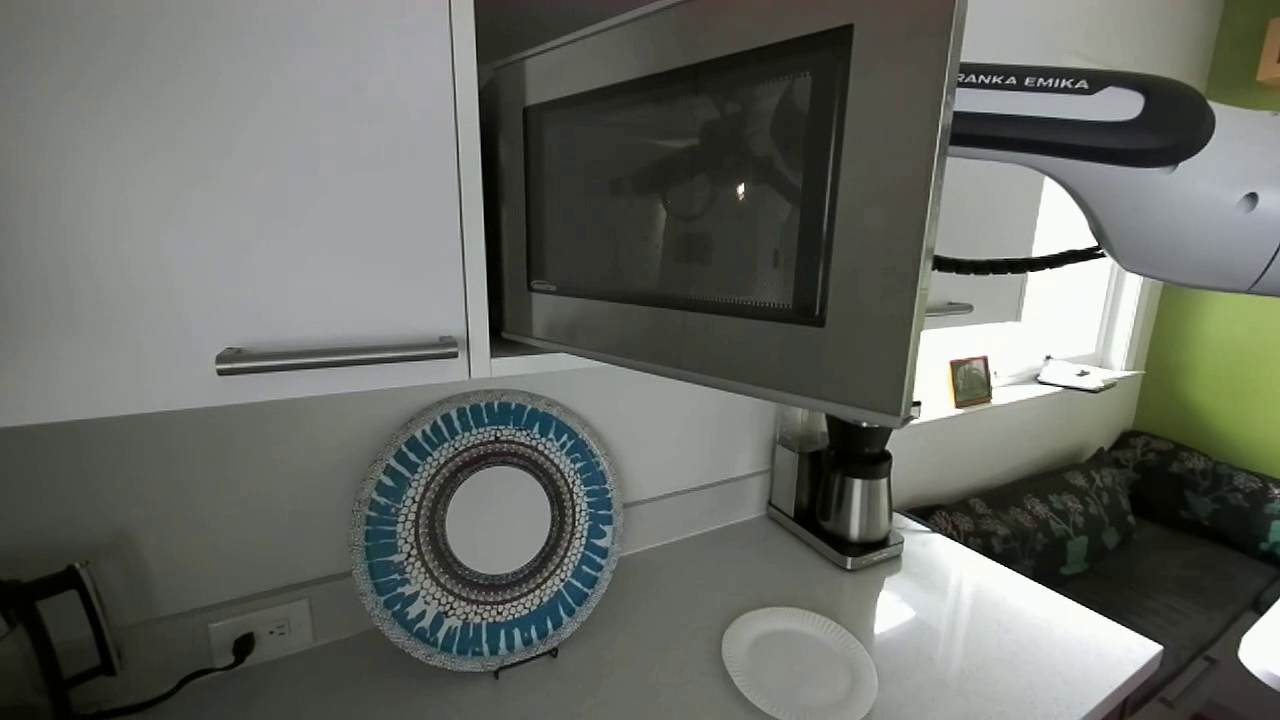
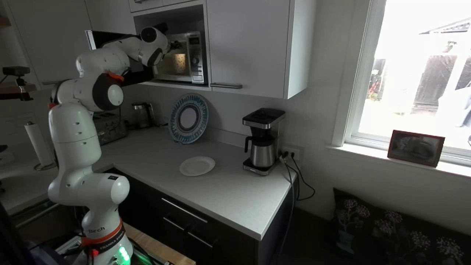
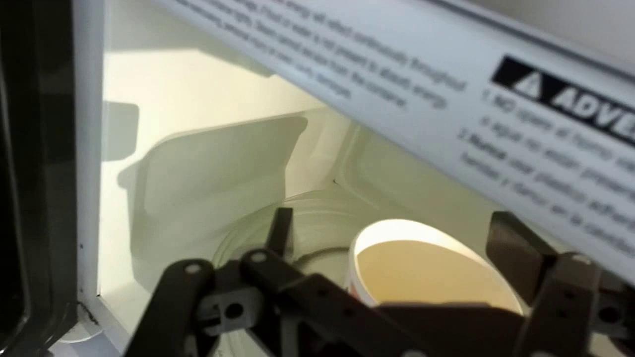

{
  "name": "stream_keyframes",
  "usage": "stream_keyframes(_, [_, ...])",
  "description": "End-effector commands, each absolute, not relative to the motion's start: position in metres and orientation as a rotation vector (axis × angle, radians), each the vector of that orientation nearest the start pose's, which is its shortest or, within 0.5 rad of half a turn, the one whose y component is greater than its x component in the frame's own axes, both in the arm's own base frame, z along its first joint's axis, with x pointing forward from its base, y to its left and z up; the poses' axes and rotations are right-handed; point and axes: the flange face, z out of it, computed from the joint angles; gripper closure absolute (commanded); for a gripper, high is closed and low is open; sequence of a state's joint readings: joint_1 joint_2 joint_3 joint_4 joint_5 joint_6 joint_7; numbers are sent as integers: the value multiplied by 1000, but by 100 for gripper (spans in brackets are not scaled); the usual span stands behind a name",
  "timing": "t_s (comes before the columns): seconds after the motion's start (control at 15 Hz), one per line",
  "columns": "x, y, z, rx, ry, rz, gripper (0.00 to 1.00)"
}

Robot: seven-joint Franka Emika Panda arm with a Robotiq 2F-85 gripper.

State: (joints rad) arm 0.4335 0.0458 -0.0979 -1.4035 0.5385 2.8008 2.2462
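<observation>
Pincer (image 3: 392, 240) is spread wide with nothing gripped, its fingers (image 3: 281, 228) seen on either side of a cup (image 3: 426, 272). On the left of the wrist view a clear gap is left; on the right, whether the cup is touched can't be told tbh. The spread looks wider than the cup's mouth, so the rim isn't being squeezed. The cup is sat inside the microwave (image 2: 195, 55), apparently on the glass turntable (image 3: 322, 225), though its base is hidden by the pincer in the wrist view. It's stood upright, which makes sense for something with no lid. The microwave's door (image 1: 680, 200) is swung well out, presumably so room is left for the arm (image 2: 75, 125). Down on the bench (image 2: 228, 198), a patterned plate (image 1: 498, 520) is propped on edge, probably so the design gets shown off, while a white paper plate (image 2: 197, 166) is just laid flat. Further over, a coffee maker (image 2: 262, 156) is parked near an outlet (image 2: 299, 151), likely so power is in easy reach.
</observation>
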Motion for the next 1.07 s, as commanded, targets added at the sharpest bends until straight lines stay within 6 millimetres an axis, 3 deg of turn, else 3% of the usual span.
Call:
stream_keyframes(0.0, [566,178,829,-739,1582,113,0])
stream_keyframes(0.53, [565,179,830,-744,1579,109,0])
stream_keyframes(1.0, [555,161,837,-705,1630,7,0])
